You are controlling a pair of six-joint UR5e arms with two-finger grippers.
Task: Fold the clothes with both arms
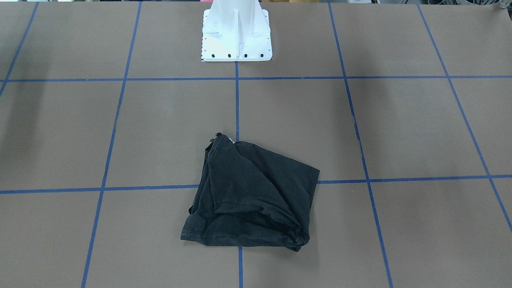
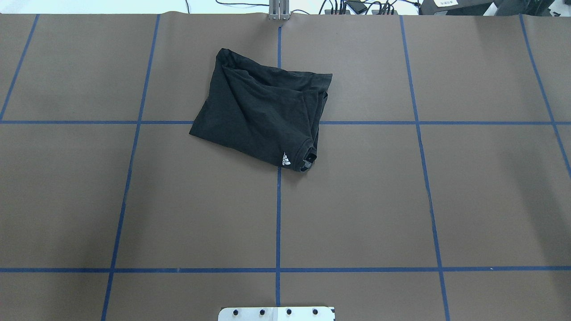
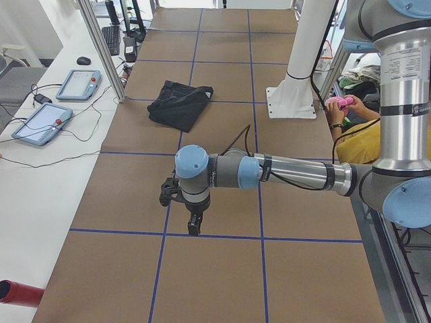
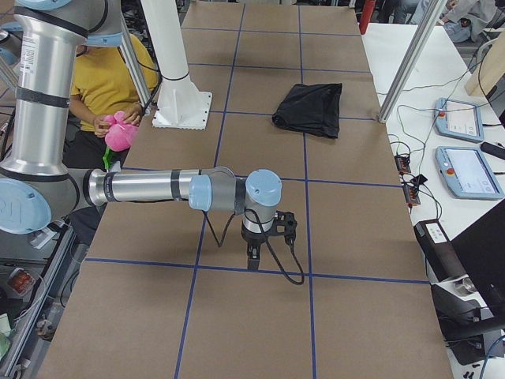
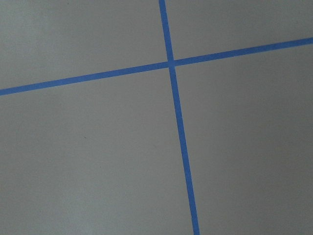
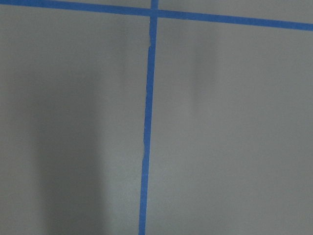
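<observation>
Both arms are parked at opposite table ends: left claw (image 3: 194, 217) and right claw (image 4: 254, 251) show only in side views, so I cannot tell their opening. The T-shirt (image 2: 263, 119) lies loosely folded, centred toward the far table edge. Judged step: folding complete or paused; any next move calls for reaching in to square its edges.

One T-shirt (image 2: 261, 120), two arms (image 3: 283, 171) (image 4: 158, 188)

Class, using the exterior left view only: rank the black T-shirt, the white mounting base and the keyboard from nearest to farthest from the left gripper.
From the left gripper:
1. black T-shirt, on the table straight up the view from the gripper.
2. white mounting base, further along and across towards the robot's side.
3. keyboard, on the white bench past the table's far-side edge.
</observation>
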